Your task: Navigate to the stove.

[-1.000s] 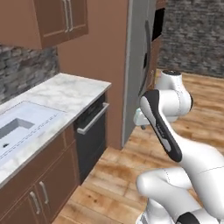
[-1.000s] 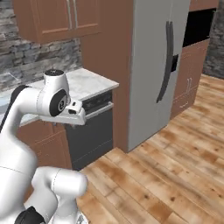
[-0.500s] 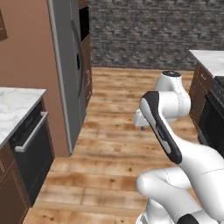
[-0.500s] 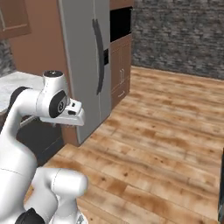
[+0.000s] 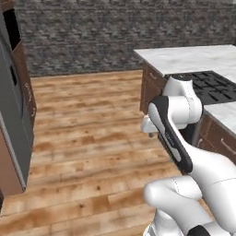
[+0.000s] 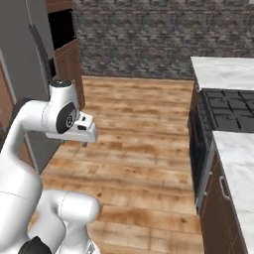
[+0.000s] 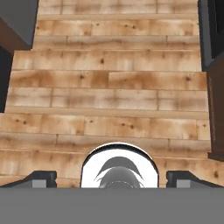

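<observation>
- The stove (image 6: 229,110) sits at your right in the right base view, a black range with dark grid grates set into a marble counter (image 6: 218,70); its dark oven door (image 6: 196,149) faces the open floor.
- In the left base view you see the stove's grates (image 5: 209,85) partly hidden behind the arm's upper joint, with the same pale veined counter (image 5: 189,59) beyond them.
- Against half a second ago, your whole picture has swung: the stove was barely at the right edge then and now stands well inside both base views. That is the base turning, not the things moving.
- The grey refrigerator (image 5: 11,120) has slid from mid-picture to the far left edge of the left base view.
- The floor (image 7: 109,96) is warm wooden planking with knots and dark seams; the back wall (image 6: 149,39) is rough grey stone.
- The cabinets (image 6: 218,208) under the counter are dark brown wood with slim metal handles.
- The gripper (image 7: 111,178) points down at bare planks; its two dark tips stand wide apart with nothing between them.
</observation>
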Robot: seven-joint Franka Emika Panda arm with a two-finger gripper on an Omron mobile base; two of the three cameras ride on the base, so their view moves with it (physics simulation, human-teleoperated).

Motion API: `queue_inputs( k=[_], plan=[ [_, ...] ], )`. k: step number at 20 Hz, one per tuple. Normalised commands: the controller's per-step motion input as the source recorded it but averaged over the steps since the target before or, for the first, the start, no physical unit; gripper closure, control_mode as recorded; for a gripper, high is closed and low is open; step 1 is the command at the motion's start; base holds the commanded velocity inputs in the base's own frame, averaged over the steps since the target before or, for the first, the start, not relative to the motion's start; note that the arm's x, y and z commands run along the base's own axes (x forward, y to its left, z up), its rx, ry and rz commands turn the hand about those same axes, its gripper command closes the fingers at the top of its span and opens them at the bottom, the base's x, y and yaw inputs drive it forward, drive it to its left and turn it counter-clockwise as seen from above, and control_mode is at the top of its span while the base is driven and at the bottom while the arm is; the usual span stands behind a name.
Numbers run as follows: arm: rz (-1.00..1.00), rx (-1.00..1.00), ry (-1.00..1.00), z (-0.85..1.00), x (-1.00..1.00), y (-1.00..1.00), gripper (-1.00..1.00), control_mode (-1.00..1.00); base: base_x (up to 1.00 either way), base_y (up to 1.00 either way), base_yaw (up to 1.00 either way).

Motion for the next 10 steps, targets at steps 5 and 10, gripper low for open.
queue_inputs(
  k=[5,10],
  plan=[
    [0.00,0.00,0.00,0.00,0.00,0.00,-1.00,1.00,0.89,0.00,-0.50],
    [0.00,0.00,0.00,0.00,0.00,0.00,-1.00,1.00,1.00,0.00,-0.49]
  ],
)
